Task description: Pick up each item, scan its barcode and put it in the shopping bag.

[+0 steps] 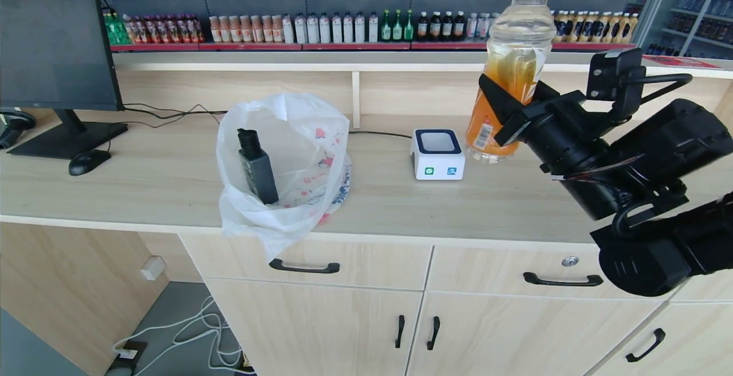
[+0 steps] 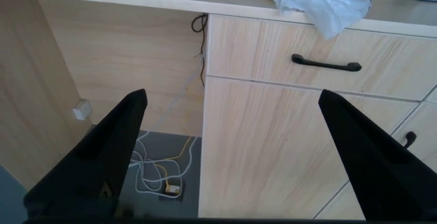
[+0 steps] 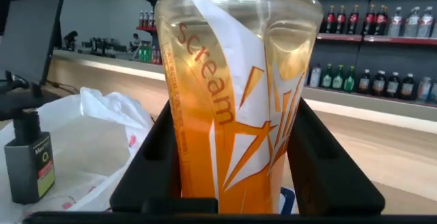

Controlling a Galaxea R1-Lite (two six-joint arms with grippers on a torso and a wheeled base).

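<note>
Shop checkout: wood table, drink shelves behind. Fingers of right gripper clamped on bottle mid-body, upright, cap up; the grip sits above the barcode, leaving it unobstructed. Bottle is just right of scanner, barcode side roughly toward it. Reads as the scan step, probably needs a tilt over the scanner window. Bag left of scanner, mouth open, dark item standing inside, so drop-in should be a short move. Fingers of left gripper wide, nothing held, in front of table edge facing the cabinet, out of the way
</note>
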